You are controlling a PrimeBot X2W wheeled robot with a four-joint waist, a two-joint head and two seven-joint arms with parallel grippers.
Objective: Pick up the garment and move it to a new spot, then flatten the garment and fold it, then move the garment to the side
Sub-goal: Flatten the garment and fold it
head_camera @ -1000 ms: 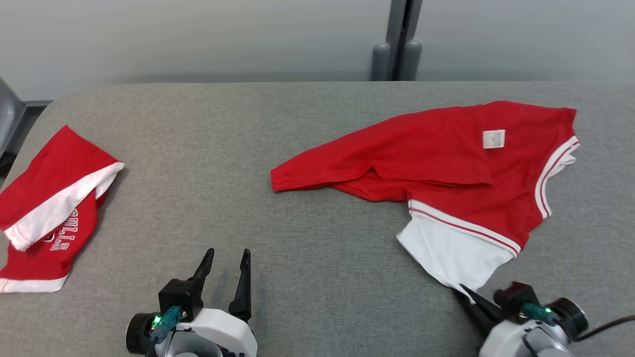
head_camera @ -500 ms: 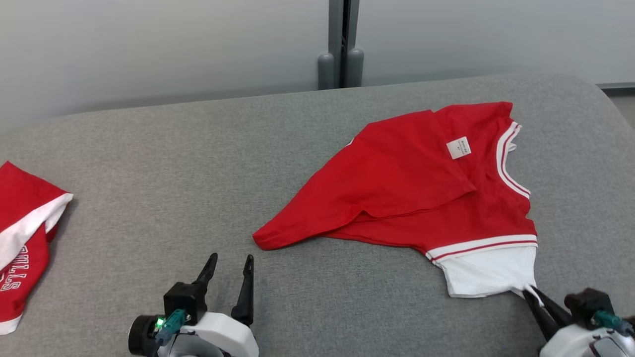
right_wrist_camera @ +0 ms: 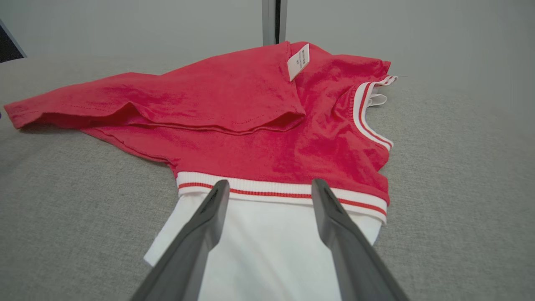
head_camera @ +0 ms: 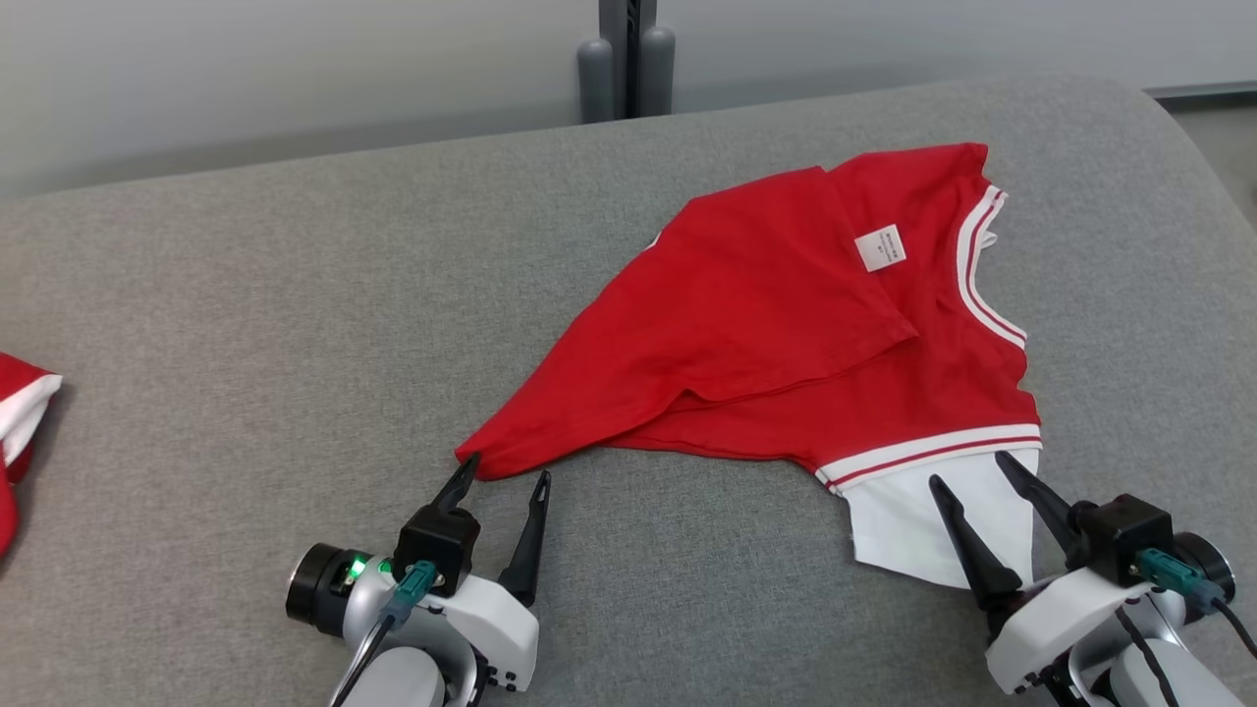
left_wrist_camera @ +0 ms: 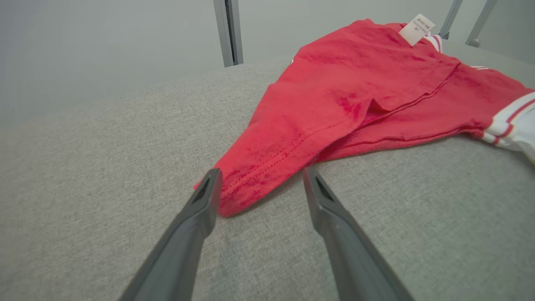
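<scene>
Head view, read from the left. A second garment [head_camera: 22, 422], red with white trim, lies at the far left edge of the grey tabletop [head_camera: 275, 295], well apart from the work. I judge it no part of this step.

Next come the left fingers [head_camera: 530, 530], spread wide and holding nothing. They lie low over the tabletop and point at the near red corner [head_camera: 511, 447] of the garment [head_camera: 776, 324]. In the left wrist view that corner sits between the two tips, against the left one. I take this as lining up for a pinch on the corner.

The garment lies right of centre, crumpled, with one red layer folded over another and a white label [head_camera: 880, 248] showing. It is not yet flat.

At the right, the right fingers [head_camera: 967, 545] are also spread wide and hold nothing. They straddle the white panel [head_camera: 903, 520] below the striped band, and the cloth lies slack on the tabletop beneath them.

By my judgement the garment is set down at its new spot and flattening is the step in hand. With one arm at each near end, the two are placed to draw the cloth taut. The risk is pinching both red layers together.
</scene>
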